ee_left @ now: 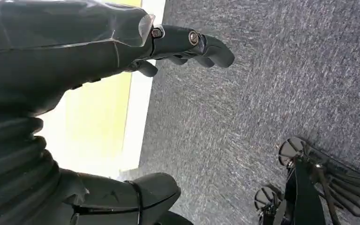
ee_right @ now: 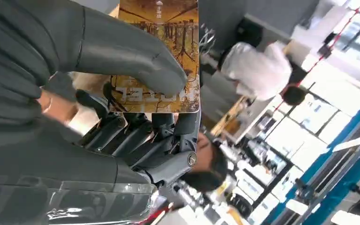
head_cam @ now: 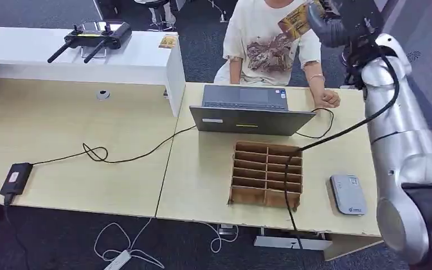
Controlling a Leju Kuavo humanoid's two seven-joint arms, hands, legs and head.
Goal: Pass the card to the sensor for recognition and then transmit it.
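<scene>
Here the right hand point(head_cam: 337, 22) pinches the card point(head_cam: 296, 19), raised toward the person point(head_cam: 270, 39): handover step, judging; next, release; left hand point(ee_left: 187, 44) hangs spread

Even, bright indoor light falls on the table point(head_cam: 62, 121) with soft shadows; the right wrist view's background windows are overexposed and blurred.

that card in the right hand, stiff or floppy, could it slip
Probably stiff: the card juts flat past the thumb without sagging. Likely light, being thin. It looks glossy, so it could slip; the right hand pinches just one end.
</scene>
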